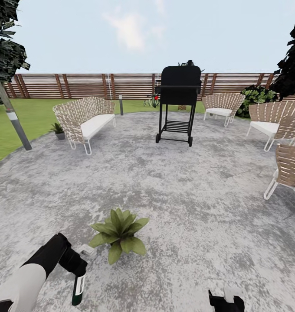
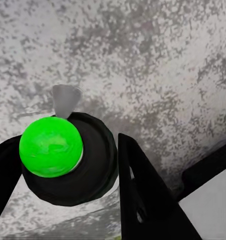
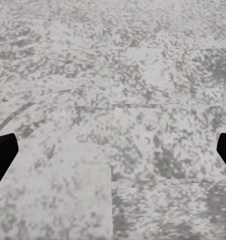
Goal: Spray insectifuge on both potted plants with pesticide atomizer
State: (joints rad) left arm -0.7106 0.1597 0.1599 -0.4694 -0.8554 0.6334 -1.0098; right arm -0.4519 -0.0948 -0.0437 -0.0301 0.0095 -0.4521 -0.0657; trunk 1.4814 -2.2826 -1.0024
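1. Grey stone patio fills my head view, with lawn at its left edge and a slat fence behind.
2. Wicker chairs ring the patio; a black grill stands at centre rear.
3. One potted plant sits on the stone just ahead of my left arm; a second stands far left beside the wicker bench.
4. My left pincer is clamped on the pesticide atomizer, which hangs upright near the first plant. My left wrist view shows its cap with a green top.
5. My right pincer sits low, fingertips spread wide over bare stone, holding nothing.
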